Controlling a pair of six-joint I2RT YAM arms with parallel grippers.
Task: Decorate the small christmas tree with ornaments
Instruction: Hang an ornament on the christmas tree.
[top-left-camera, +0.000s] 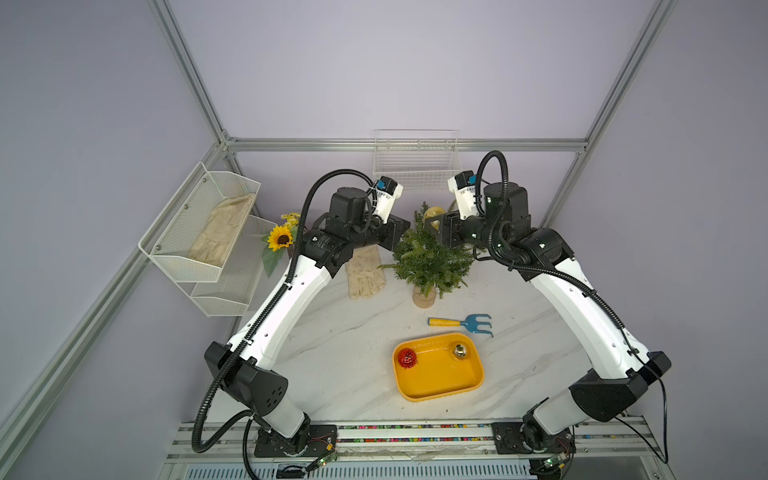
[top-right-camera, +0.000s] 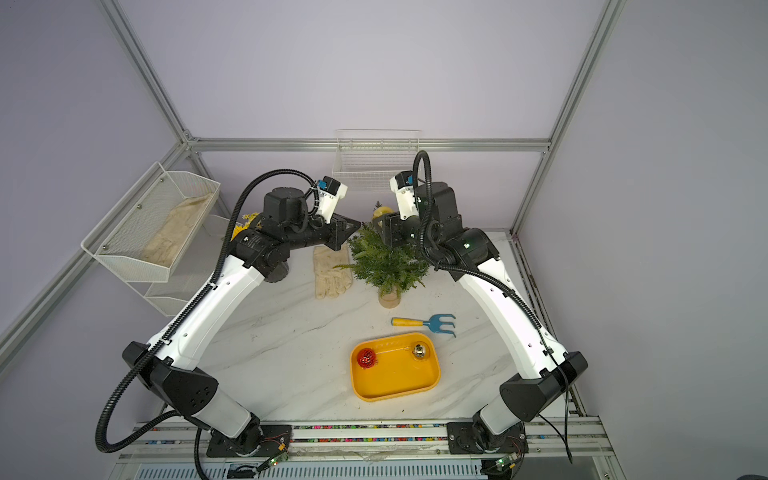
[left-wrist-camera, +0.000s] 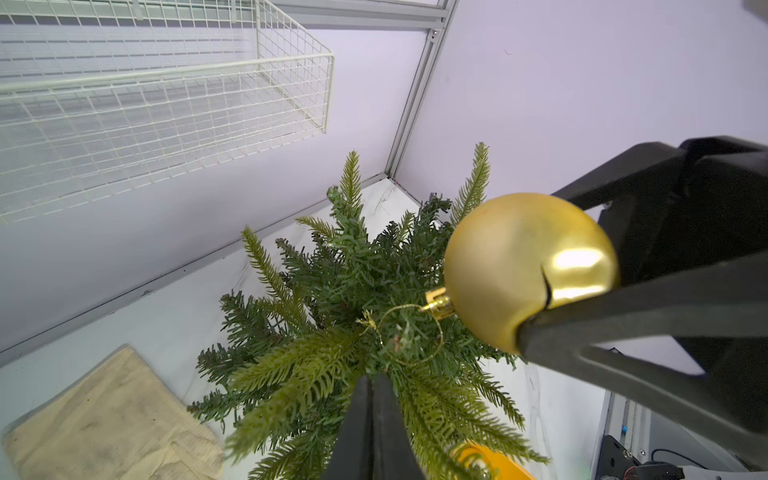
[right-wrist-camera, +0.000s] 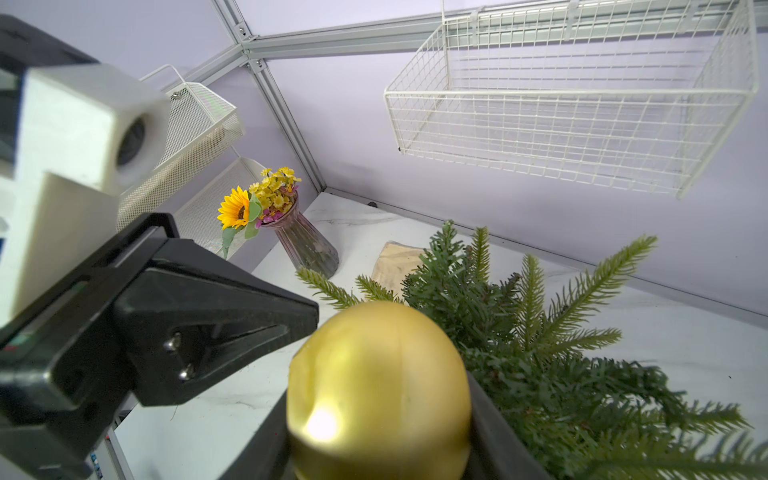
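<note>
On the marble table the small christmas tree stood upright on its pale stump, at twelve o'clock from the yellow tray. Its bushy needles were dark at the core and lighter at the tips.

Both arms met at the crown. The right gripper was clamped on the matte gold bauble, held at about one o'clock of the treetop. The left gripper had its jaws pressed together just below the bauble's loop; whether it had nipped the thread or only needles was hard to tell.

The step was probably hanging this first ornament. Done well, the loop would be spread and slipped over a stiff upright tip, and the right jaws would let go only once the thread bore the weight. A pull from the side could tip the light tree.

In the tray lay the red bauble at nine o'clock and the shiny gold bauble at two. The held ball was satin-dull, with a bright cap.
</note>
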